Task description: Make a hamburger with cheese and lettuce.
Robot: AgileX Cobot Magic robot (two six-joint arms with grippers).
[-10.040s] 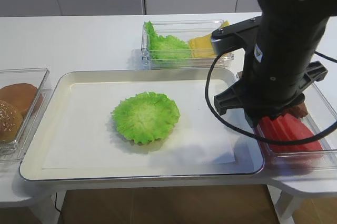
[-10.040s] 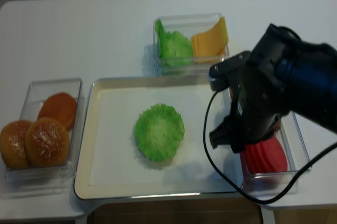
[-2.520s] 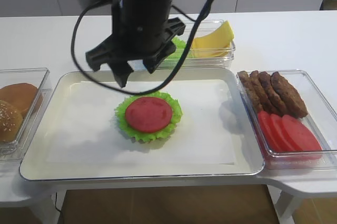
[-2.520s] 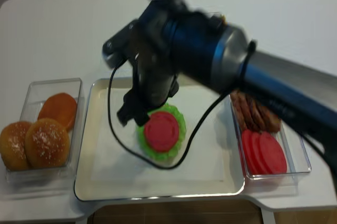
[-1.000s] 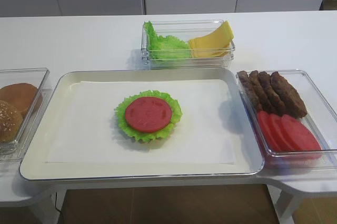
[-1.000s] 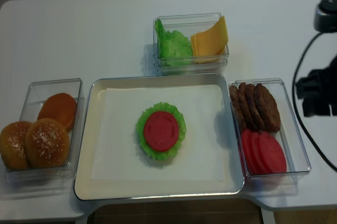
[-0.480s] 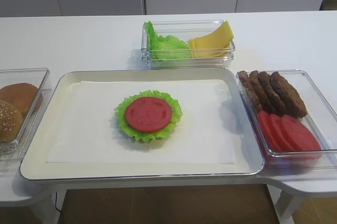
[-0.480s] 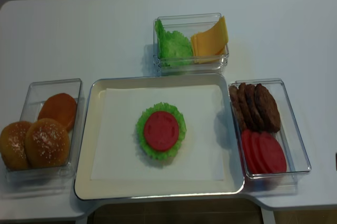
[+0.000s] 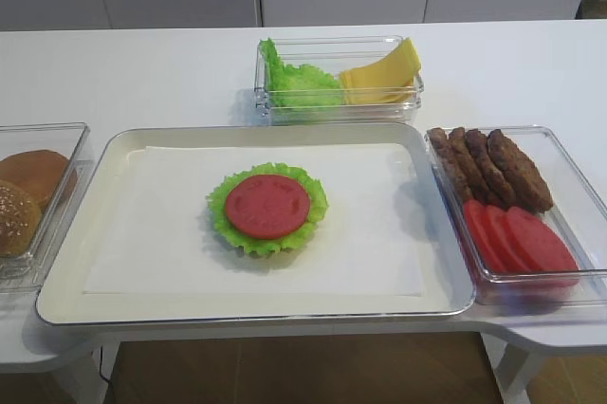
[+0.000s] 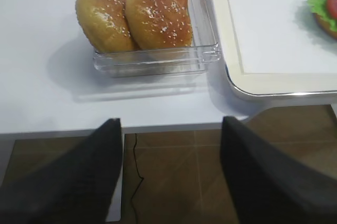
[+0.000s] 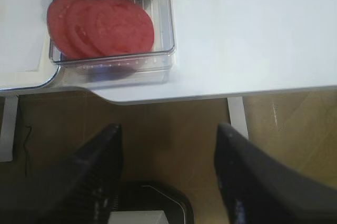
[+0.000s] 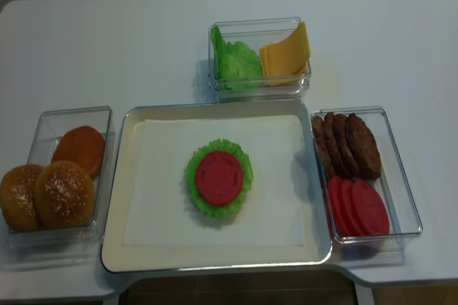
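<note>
The hamburger lies mid-tray as a ruffled green lettuce leaf with a red tomato disc on top. Its edge shows in the left wrist view. The cheese slices stand in the back clear box beside spare green leaves. Neither arm appears in the high views. My right gripper hangs open over the floor, below the table's front right corner. My left gripper is open too, off the front left edge, nothing between its fingers.
A metal tray with white paper holds the stack. Left is a clear box of brown buns. Right is a clear box with brown patties and tomato slices. The table's front edge lies near both grippers.
Over the last few seconds the right arm, then seen at the far right of the realsense view, has left both high views. Ten seconds ago the leaf lay bare; the tomato disc has come onto it since.
</note>
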